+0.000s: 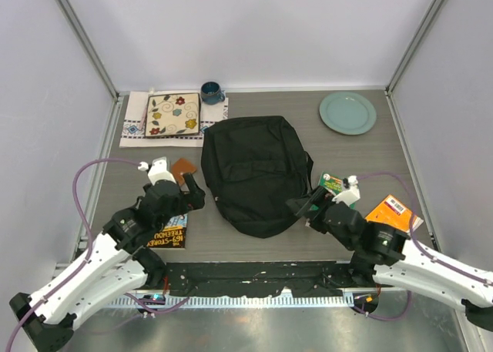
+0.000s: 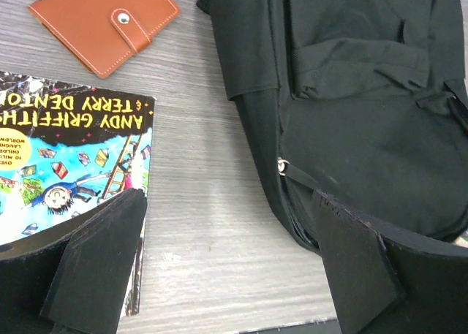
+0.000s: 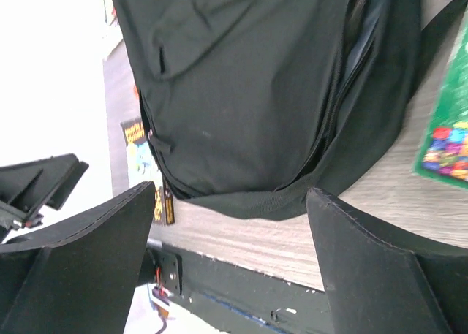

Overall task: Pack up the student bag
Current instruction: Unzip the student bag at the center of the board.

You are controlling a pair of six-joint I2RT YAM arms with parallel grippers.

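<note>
Lying between left pincer [image 1: 191, 190] and right pincer [image 1: 304, 202]: student bag [image 1: 254, 171].

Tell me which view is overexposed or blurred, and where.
Right wrist view: upper left is blown out to white, and the green item at the right edge is blurred. Left wrist view: book cover sharp, evenly lit. Top view: soft, even light.

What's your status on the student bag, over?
Left gripper open, empty; right gripper open, empty. Student bag flat mid-table, between them, ungrasped. Griffiths book, brown wallet left of bag, not obstructing.
</note>
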